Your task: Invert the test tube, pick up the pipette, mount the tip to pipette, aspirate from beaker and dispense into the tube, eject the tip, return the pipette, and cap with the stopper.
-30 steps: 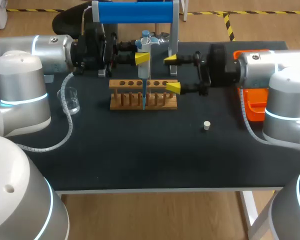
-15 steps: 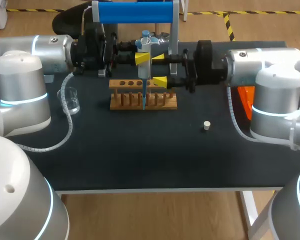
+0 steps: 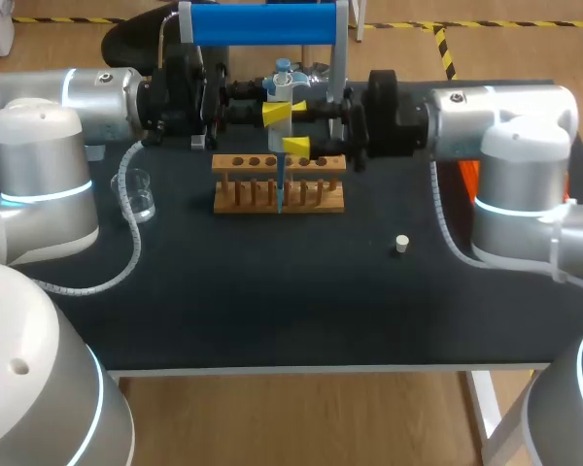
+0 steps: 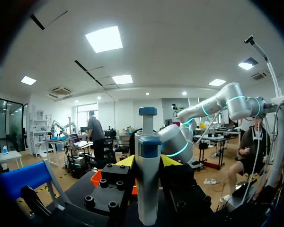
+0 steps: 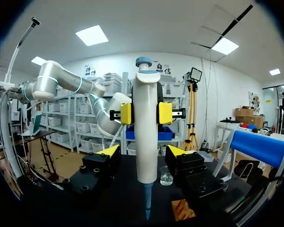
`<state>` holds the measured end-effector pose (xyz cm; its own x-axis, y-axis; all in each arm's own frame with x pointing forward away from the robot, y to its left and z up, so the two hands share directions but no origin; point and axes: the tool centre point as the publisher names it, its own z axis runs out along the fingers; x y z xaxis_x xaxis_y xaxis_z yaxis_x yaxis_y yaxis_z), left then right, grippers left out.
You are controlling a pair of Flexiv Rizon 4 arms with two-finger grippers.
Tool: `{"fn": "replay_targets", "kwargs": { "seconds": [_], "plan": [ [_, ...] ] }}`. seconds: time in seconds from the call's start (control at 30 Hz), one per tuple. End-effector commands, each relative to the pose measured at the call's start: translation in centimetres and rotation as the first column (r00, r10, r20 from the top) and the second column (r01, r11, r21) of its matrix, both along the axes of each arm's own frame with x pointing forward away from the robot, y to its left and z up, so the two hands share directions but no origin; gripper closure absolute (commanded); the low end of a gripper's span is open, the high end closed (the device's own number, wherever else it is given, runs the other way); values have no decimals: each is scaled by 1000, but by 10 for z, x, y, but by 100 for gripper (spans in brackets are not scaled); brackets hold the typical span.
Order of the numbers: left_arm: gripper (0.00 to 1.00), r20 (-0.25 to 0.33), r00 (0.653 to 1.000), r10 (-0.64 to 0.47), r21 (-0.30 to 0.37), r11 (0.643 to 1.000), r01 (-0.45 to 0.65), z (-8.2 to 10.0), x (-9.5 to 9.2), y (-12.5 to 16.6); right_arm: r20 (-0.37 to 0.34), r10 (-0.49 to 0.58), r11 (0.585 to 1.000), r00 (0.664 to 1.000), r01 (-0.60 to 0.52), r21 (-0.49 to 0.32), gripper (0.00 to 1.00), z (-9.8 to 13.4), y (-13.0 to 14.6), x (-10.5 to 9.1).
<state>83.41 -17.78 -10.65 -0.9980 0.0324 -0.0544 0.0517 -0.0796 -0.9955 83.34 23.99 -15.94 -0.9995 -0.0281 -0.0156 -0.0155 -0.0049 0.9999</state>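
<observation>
Gripping pipette (image 5: 146,137) upright above wooden rack (image 3: 243,194), left tool (image 4: 147,161) is clamped on its body. Right tool (image 5: 143,151) partly open, fingers flanking pipette, not touching. Beaker (image 3: 138,193) beside rack toward left arm; stopper (image 3: 401,244) toward right arm, on counter (image 3: 272,291).

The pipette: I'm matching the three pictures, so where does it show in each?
Head view: the pipette upright over the wooden rack, held by the left gripper.
Left wrist view: the pipette close up, between that gripper's fingers.
Right wrist view: the pipette dead ahead, between the open fingers of the right gripper.
Shared landmark: the blue bar.
</observation>
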Motion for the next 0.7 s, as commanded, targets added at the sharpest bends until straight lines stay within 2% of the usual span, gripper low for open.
{"fn": "replay_targets", "kwargs": {
  "seconds": [0.03, 0.7],
  "plan": [
    [100, 1, 1000, 2, -1, 1000, -2, 0, 0, -1, 2, -6, 1000, 1000, 6, 4, 41, 1, 6, 3],
    [100, 1, 1000, 2, -1, 1000, -2, 0, 0, -1, 8, 3, 1000, 1000, -4, 17, 48, 3, 19, 4]
  ]
}}
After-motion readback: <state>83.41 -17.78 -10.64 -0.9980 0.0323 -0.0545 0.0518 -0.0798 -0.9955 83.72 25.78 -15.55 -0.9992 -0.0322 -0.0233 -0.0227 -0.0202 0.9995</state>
